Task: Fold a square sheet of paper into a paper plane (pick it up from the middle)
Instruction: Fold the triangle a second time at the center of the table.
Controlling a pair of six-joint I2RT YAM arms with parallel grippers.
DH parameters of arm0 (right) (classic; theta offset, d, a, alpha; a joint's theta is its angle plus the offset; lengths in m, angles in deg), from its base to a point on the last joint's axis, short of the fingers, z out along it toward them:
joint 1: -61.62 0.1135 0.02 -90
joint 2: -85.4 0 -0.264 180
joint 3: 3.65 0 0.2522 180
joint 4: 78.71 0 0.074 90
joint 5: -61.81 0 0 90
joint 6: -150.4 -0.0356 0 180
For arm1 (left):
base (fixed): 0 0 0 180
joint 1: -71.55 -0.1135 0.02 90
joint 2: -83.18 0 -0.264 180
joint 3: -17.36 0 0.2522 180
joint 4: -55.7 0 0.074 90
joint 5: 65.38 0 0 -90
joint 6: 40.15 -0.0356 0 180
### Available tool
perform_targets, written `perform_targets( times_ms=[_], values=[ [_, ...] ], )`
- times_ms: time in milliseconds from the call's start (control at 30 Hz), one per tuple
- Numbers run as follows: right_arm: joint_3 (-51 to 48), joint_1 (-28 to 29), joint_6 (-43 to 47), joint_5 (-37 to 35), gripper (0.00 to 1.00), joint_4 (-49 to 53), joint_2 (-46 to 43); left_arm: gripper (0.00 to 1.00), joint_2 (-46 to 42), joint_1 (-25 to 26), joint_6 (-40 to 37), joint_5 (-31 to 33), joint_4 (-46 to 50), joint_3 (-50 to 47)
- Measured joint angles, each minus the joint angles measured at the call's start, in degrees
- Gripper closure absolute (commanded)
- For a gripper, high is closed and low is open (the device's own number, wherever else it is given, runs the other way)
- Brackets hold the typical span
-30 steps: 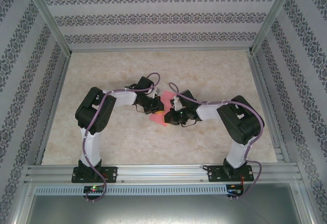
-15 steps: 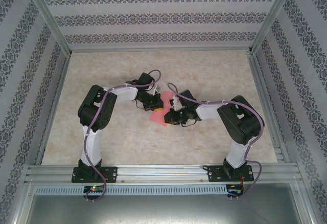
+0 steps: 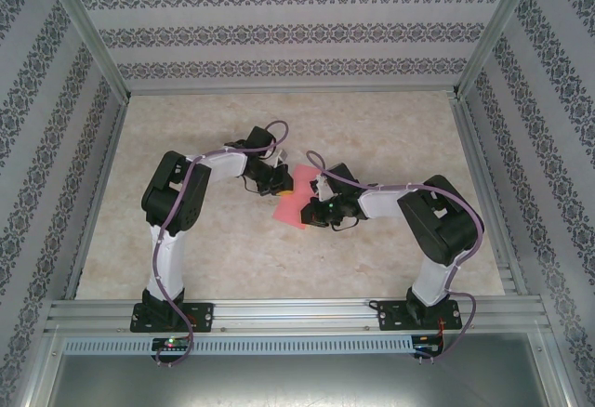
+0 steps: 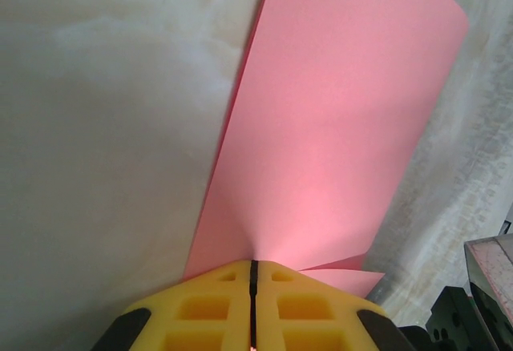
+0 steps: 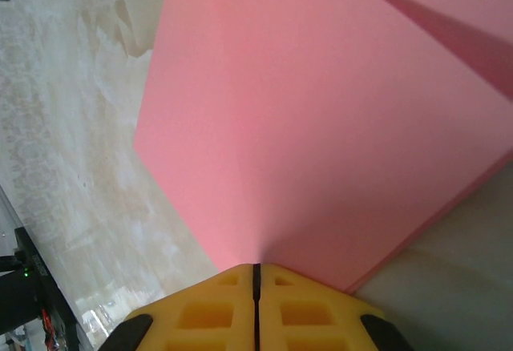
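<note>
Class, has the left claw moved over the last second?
Yes. The left claw has edged away from the front rail, toward the back wall.

The left claw (image 4: 252,269) is closed, yellow halves pressed together, on the near edge of the square sheet of paper (image 4: 337,127), which stretches away, folded double, above the pale marbled surface (image 4: 104,127).
</note>
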Motion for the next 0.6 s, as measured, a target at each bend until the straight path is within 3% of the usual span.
perform_targets(
  times_ms=[333, 600],
  values=[
    [-1.0, -0.3, -1.7, 1.4, 0.87, 0.3, -1.1, 0.86, -0.5, -2.1, -0.2, 1.2, 0.0, 0.9],
    [-1.0, -3.3, -3.5, 3.1, 0.69, 0.0, -7.1, 0.75, -8.2, -2.0, 0.2, 0.8, -0.7, -4.0]
  ],
)
